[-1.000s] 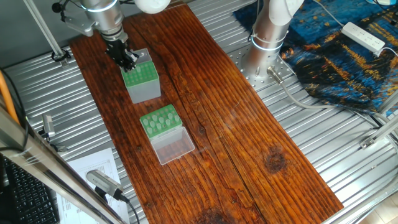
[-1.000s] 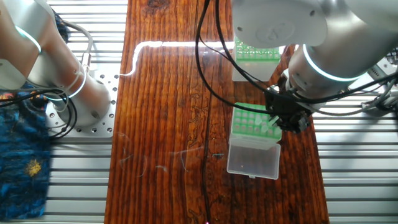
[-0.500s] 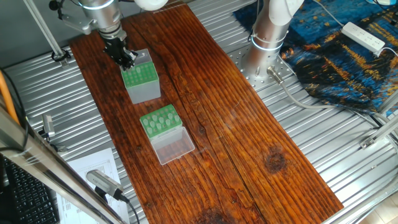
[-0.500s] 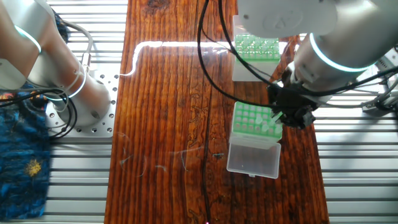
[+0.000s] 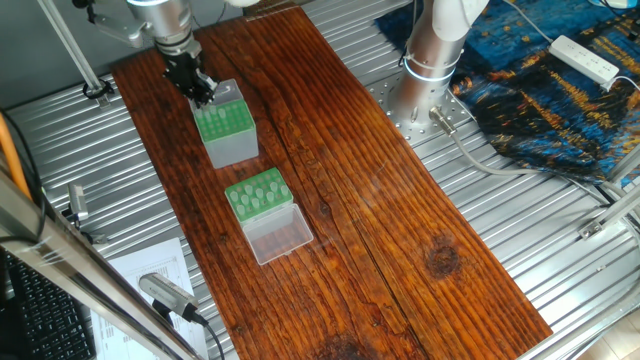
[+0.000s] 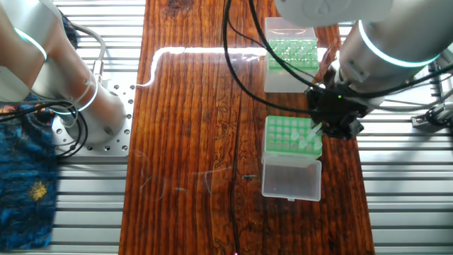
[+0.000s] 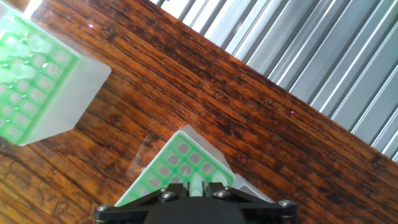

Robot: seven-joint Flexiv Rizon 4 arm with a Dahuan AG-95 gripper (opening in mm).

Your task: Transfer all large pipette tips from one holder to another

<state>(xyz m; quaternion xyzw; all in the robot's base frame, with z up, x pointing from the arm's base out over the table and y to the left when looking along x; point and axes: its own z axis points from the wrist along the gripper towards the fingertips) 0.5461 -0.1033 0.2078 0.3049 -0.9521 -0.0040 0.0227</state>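
My gripper point(image 5: 203, 94) hangs just above the far end of the one holder point(image 5: 228, 128), the taller box with a green hole plate and grey sides. It is shut on a pale large pipette tip point(image 7: 196, 183), which points down over empty holes of that holder point(image 7: 177, 163). From the other side the held tip point(image 6: 311, 139) shows under the gripper point(image 6: 320, 129) above the holder point(image 6: 283, 134). Another, the low green rack point(image 5: 258, 193), stands further along the board with several tips in it and its clear lid point(image 5: 279, 236) open. That rack point(image 7: 28, 81) also shows in the hand view.
Both boxes stand on a dark wooden board point(image 5: 380, 200) laid over a ribbed metal table point(image 5: 500, 230). The arm's base point(image 5: 425, 80) stands beside the board with cables around it. A blue patterned cloth point(image 5: 560, 90) lies beyond the base.
The gripper has risen a little from the tall holder's top plate with the tip between its fingers. Both boxes stay where they were.
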